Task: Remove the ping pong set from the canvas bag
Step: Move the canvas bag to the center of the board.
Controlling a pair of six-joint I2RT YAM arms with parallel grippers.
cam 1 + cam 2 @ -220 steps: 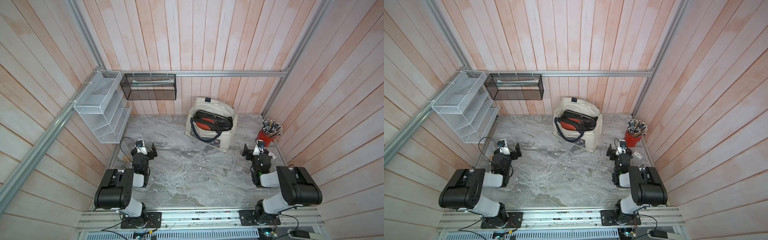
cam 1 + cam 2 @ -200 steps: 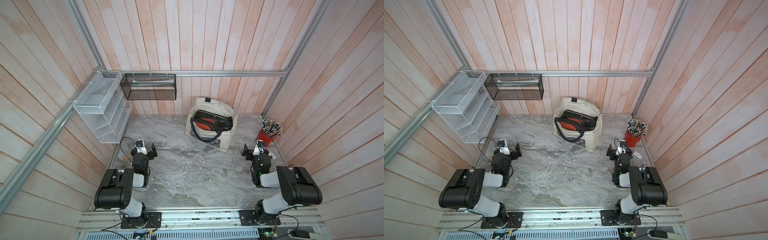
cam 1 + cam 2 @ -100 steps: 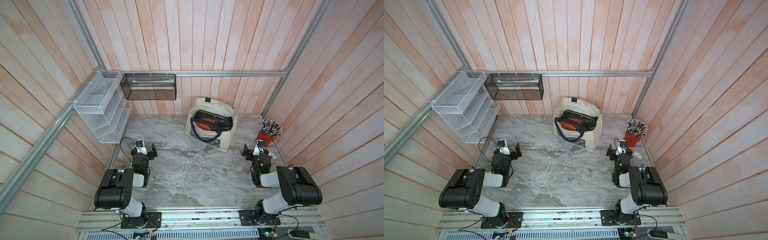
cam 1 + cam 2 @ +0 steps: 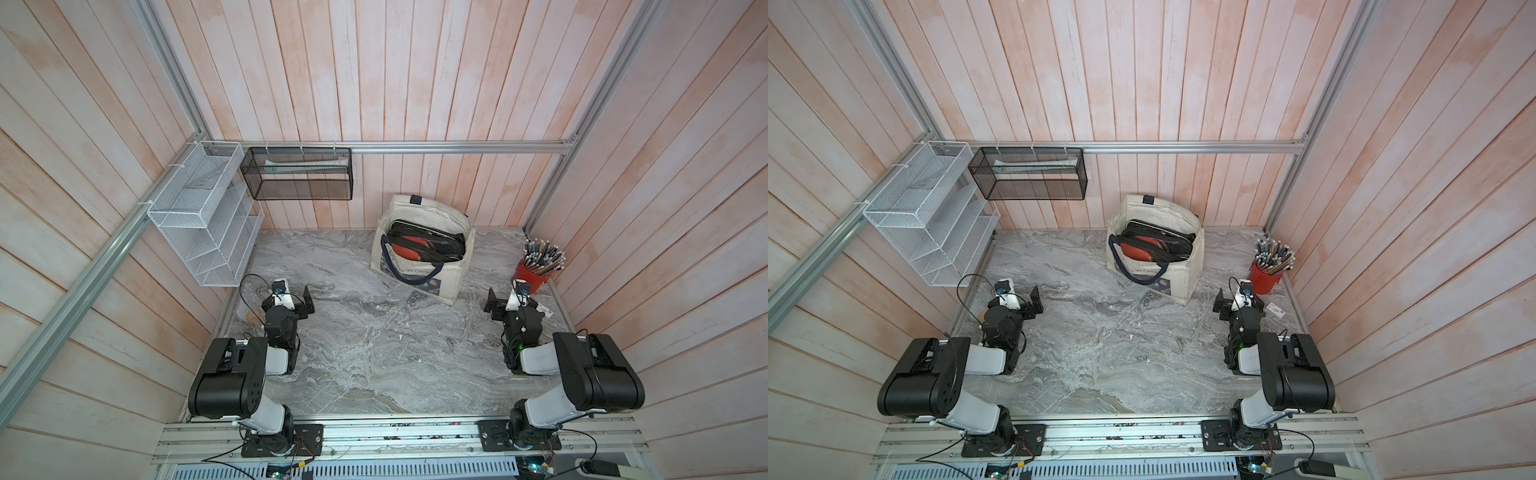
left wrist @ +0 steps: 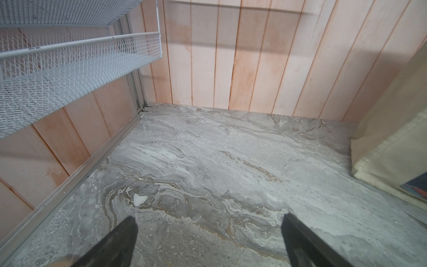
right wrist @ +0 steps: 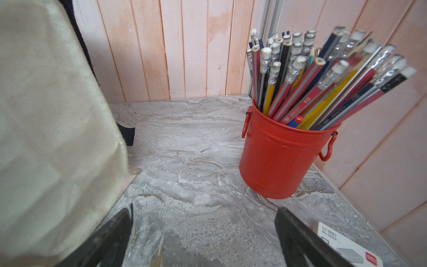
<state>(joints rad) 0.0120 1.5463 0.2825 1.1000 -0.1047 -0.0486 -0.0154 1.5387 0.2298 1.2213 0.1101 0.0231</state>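
The right gripper [image 6: 203,211] sits low over the grey marbled tabletop [image 4: 374,353], jaws spread wide and empty; the left gripper [image 5: 209,219] is the same. The boxy cream canvas bag [image 4: 457,266] stands upright at the table's far edge, mouth up. Inside lies the ping pong set [image 4: 419,245], a black zipped case over a red paddle, its long axis side to side across the opening. The bag is ahead and inward of the right gripper, the nearer one. A red metal bucket of pencils [image 6: 277,157] stands close on that arm's outer side, with a white staple box [image 6: 346,247] nearby. A navy handle [image 4: 411,276] droops over the bag's front rim.
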